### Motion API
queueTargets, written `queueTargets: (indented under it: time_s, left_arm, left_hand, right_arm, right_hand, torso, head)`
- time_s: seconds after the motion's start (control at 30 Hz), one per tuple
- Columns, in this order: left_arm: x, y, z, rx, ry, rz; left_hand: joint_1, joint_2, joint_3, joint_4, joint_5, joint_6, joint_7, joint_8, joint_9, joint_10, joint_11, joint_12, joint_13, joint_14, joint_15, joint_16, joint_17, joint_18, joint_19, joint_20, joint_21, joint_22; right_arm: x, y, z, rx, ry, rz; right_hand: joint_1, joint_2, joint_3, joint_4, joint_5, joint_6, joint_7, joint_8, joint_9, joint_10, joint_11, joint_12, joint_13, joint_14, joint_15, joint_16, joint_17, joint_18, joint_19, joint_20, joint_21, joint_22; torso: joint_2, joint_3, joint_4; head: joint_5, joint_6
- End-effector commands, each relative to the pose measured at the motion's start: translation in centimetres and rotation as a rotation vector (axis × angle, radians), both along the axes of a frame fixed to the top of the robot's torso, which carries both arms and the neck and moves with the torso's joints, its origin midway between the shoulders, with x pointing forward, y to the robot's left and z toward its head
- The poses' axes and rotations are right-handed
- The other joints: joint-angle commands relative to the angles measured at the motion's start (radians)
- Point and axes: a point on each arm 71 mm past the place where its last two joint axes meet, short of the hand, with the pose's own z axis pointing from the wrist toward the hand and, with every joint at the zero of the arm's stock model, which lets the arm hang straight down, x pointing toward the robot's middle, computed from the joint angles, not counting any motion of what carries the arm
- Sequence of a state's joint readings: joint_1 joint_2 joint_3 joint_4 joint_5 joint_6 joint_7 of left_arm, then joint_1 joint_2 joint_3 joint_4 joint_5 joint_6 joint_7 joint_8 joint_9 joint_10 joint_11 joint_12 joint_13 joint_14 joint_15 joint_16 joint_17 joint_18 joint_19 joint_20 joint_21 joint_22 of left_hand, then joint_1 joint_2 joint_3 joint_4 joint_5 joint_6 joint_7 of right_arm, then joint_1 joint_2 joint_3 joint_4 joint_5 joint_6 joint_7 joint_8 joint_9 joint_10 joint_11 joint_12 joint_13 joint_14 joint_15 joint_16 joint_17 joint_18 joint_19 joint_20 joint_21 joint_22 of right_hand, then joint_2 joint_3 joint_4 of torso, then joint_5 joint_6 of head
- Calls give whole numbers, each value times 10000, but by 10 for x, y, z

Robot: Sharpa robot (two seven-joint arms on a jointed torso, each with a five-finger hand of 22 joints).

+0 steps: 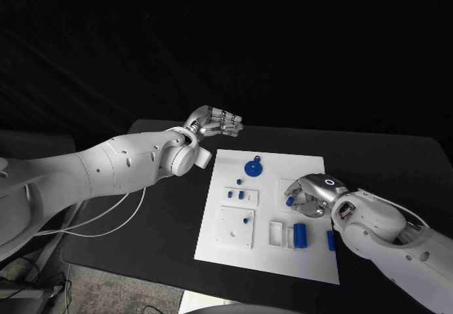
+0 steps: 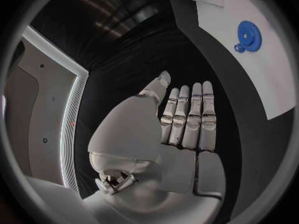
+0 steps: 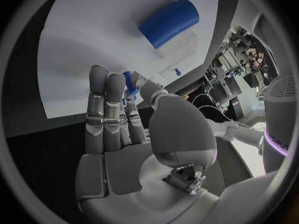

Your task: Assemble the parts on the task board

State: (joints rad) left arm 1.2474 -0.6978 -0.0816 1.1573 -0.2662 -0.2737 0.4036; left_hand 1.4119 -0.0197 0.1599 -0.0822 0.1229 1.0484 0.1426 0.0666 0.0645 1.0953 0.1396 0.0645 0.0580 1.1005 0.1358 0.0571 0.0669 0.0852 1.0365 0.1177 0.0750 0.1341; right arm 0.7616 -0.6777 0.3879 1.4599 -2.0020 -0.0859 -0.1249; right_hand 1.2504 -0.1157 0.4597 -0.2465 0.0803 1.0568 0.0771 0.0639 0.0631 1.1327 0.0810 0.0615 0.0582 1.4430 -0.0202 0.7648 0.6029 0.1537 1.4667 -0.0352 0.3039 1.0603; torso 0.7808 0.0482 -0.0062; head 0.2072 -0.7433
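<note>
Right robot hand (image 1: 309, 195) pinches a small blue part (image 3: 129, 80) over the task board (image 1: 311, 163) at frame centre-right, likely for insertion; left robot hand (image 1: 215, 122) open, parked upper-centre.

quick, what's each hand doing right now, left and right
Left hand: open, fingers straight, holding nothing, off the task board.
Right hand: pinching a small blue part over the board.

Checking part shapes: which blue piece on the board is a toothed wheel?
The blue gear at the task board's far end; the others are plain pegs and cylinders.
</note>
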Motion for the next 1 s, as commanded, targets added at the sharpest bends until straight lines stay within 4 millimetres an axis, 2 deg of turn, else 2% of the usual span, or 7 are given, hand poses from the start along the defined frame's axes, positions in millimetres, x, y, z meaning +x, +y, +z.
queueTargets:
  time_s: [0.03,0.37,0.5,0.57,0.6,0.77,1.0]
  left_arm:
    - [0,-2,2,-114,-90,-111]
    - [0,-2,1,-108,-63,-116]
    - [1,-2,1,-107,-58,-115]
    - [1,-2,1,-106,-55,-116]
    - [1,-2,1,-106,-54,-116]
    - [1,-2,1,-104,-51,-115]
    - [1,-2,1,-103,-41,-117]
  left_hand:
    - [85,-5,16,46,-45,-40,-1,-23,-4,22,-25,-30,-4,50,-17,42,-2,-56,39,-10,56,-9]
    - [74,3,23,64,-62,-28,-5,-28,-5,22,-25,-30,-4,48,-16,42,-2,-59,37,-9,60,-18]
    - [74,3,23,64,-62,-28,-5,-28,-5,22,-25,-30,-4,48,-16,42,-2,-59,37,-9,60,-18]
    - [74,3,23,64,-62,-28,-5,-28,-5,22,-25,-30,-4,48,-16,42,-2,-59,37,-9,60,-18]
    - [74,3,23,64,-62,-28,-5,-28,-5,22,-25,-30,-4,48,-16,42,-2,-59,37,-9,60,-18]
    - [86,7,29,74,-61,-6,-10,-25,-4,20,-26,-31,-4,42,-16,43,-2,-58,36,-9,60,-29]
    - [86,7,29,74,-61,-6,-10,-25,-4,20,-26,-31,-4,42,-16,43,-2,-58,36,-9,60,-29]
  right_arm:
    - [-1,2,0,-117,-57,96]
    - [-2,4,-1,-203,1,124]
    - [-2,4,-1,-237,-133,54]
    - [-1,4,0,-217,-270,-5]
    - [-1,4,1,-193,-333,-25]
    - [-2,7,4,-7,-593,-16]
    - [-2,9,8,289,-931,-151]
  right_hand:
    - [-137,-11,262,-3,-58,120,20,-21,-10,222,-24,-27,-8,51,-31,85,27,-49,362,-84,57,20]
    - [-286,40,558,92,-58,640,181,-8,7,878,-202,-18,9,71,-110,169,99,-160,352,-165,197,89]
    - [-191,218,536,123,-205,1046,158,39,47,1347,-342,8,30,81,-178,191,119,-209,352,-211,230,113]
    - [-41,482,662,143,-311,1300,138,54,66,1612,-433,21,41,77,-231,194,129,-254,346,-258,252,136]
    - [6,530,725,117,-316,1434,133,47,73,1751,-469,10,42,69,-266,193,139,-285,341,-307,270,159]
    - [31,616,847,68,-314,1792,74,12,92,2107,-578,3,54,83,-350,203,190,-421,326,-423,341,262]
    - [-52,628,952,40,-294,1954,35,3,111,2252,-626,0,60,88,-395,198,230,-465,320,-483,398,371]
  torso:
    - [-2,5,-11]
    - [-4,3,-16]
    - [-3,4,-9]
    - [-3,7,-11]
    - [-5,7,-11]
    - [-5,5,-8]
    - [-6,1,-6]
  head:
    - [2,-11]
    - [-12,-21]
    - [-26,-24]
    - [-31,-27]
    - [-38,-26]
    - [-47,-16]
    - [-60,-15]
